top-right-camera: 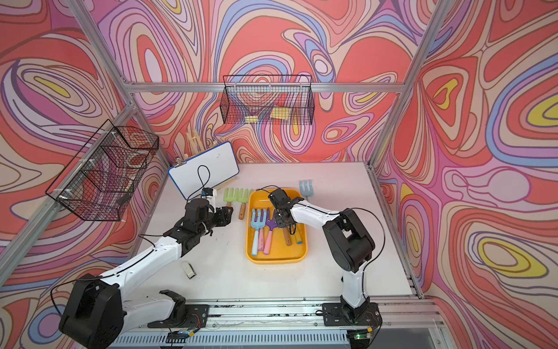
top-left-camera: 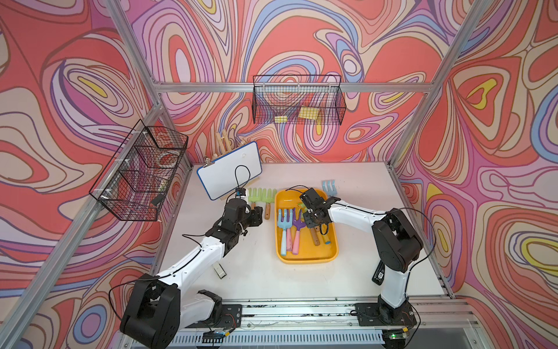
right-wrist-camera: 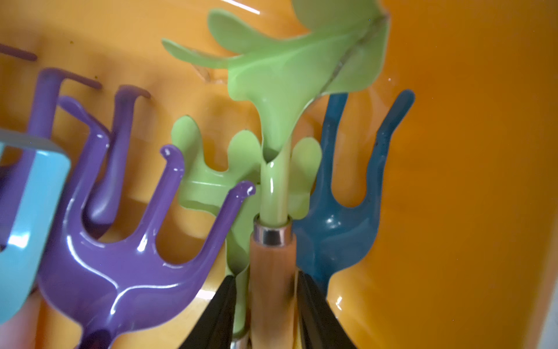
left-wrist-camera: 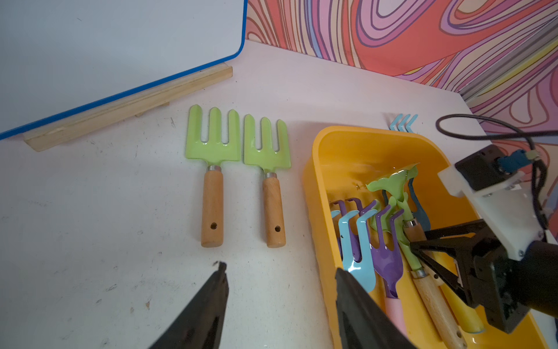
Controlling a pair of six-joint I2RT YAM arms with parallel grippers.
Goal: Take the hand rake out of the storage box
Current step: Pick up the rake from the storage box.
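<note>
**While One Rake Is Being Grasped**

Since the right gripper (right-wrist-camera: 265, 276) is closing around the wooden handle (right-wrist-camera: 271, 260) of the green hand rake (right-wrist-camera: 273, 169) in the storage box (top-left-camera: 311, 252), it should then lift straight up so the prongs (right-wrist-camera: 229, 45) farther on miss the purple rake (right-wrist-camera: 120, 266). The right arm (top-left-camera: 350, 211) reaches forward over the box, wrist bent down. The left gripper (left-wrist-camera: 280, 269) hangs open, empty.

Both top views look down from high; both close wrist views share the storage box (left-wrist-camera: 347, 148).
</note>
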